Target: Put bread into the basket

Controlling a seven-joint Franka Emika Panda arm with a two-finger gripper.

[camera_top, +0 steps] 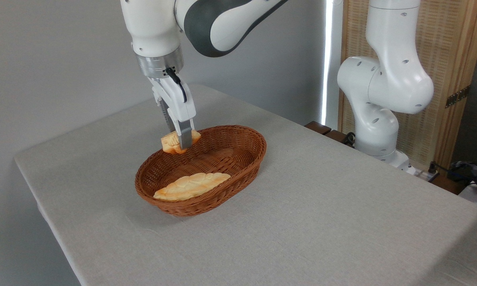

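You have the gripper clamped on the bread, its two fingers pinching the small golden-orange bun from either side so that the front finger covers part of it. The bun hangs in the air, clear of any surface, over the far left rim of the basket. You can see its lumpy lower edge just above the wicker; whether it sits fully inside the rim line or partly outside it cannot be told from this angle.

The basket rests on the grey cloth-covered table, toward the left half of the surface and well back from the near edge. Inside it, against the near wall, lies a long flat loaf, leaf-shaped and golden, apart from the bun held above. The rest of the basket floor is bare wicker.

Your arm reaches down from the upper right, wrist pointing almost straight down with the fingers tilted slightly to the right. The arm's white base stands at the far right edge of the table.
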